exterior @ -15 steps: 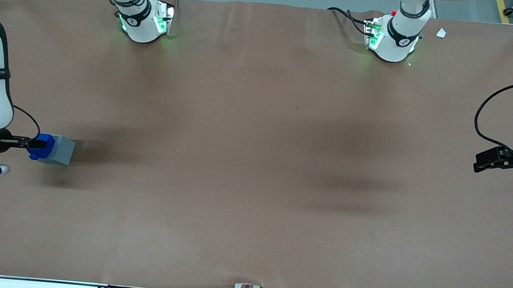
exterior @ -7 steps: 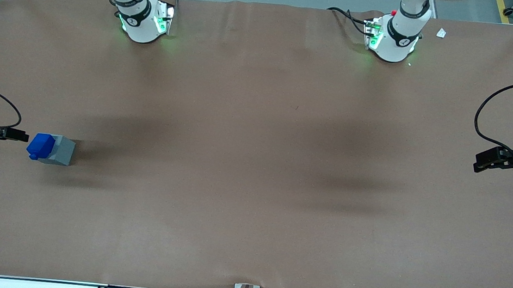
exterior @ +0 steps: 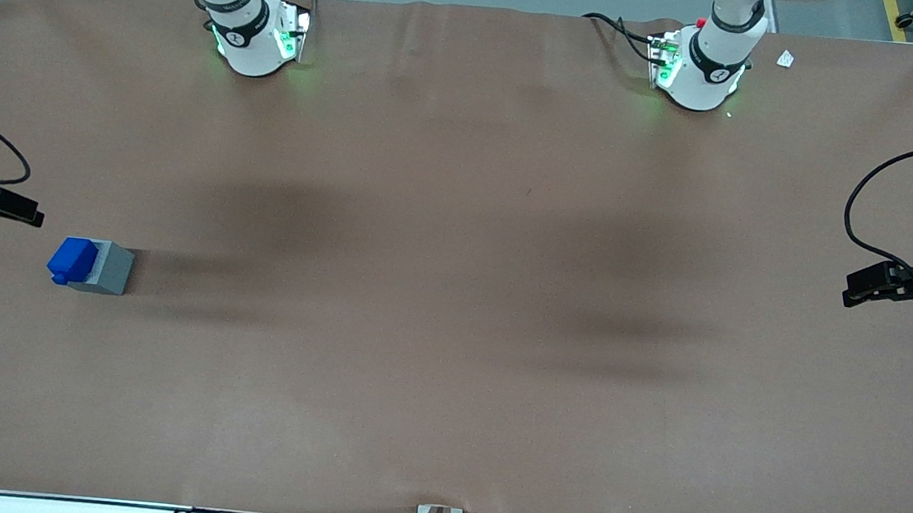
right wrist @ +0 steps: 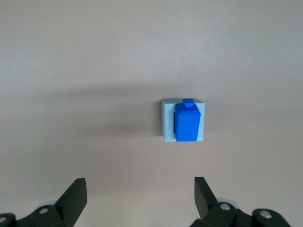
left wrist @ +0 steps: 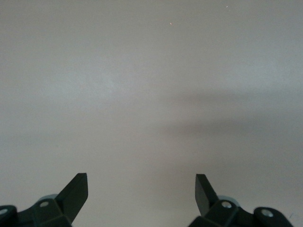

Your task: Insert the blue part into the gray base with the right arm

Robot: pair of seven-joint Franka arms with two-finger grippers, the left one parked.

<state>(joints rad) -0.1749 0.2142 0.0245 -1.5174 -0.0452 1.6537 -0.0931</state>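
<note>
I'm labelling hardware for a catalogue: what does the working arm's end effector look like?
The end effector is slim and black, with two flat wedge-shaped fingers set wide apart on a black body with small round screws. In the front view it trails a thin looping black cable, above the table beside the blue part.

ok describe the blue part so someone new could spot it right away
On the brown table, look toward the working arm's end, where the open gripper hovers. Below it sits the gray base; the blue part sits in its top, the only bright-blue thing there.
</note>
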